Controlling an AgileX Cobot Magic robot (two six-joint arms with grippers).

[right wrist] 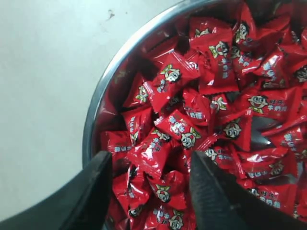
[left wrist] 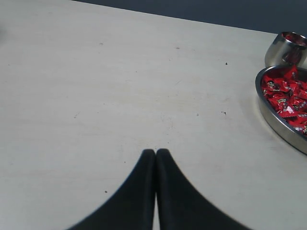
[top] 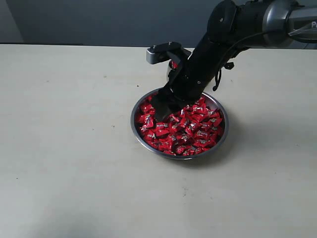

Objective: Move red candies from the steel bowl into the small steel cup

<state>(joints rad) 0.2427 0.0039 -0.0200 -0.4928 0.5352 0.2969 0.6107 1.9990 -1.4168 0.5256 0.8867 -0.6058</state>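
Pale table (top: 74, 158) w/ steel bowl (left wrist: 268, 111), small steel cup (left wrist: 280, 50) just beside

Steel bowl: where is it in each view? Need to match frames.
Exterior view: steel bowl mid-table, under the right gripper.
Left wrist view: bowl cut off at the frame edge, beside the small steel cup.
Right wrist view: rim arcs past the open gripper.
Shared landmark: red candies inside.

Closed left pincer (left wrist: 156, 152), steel bowl (left wrist: 274, 120), small steel cup (left wrist: 282, 51)
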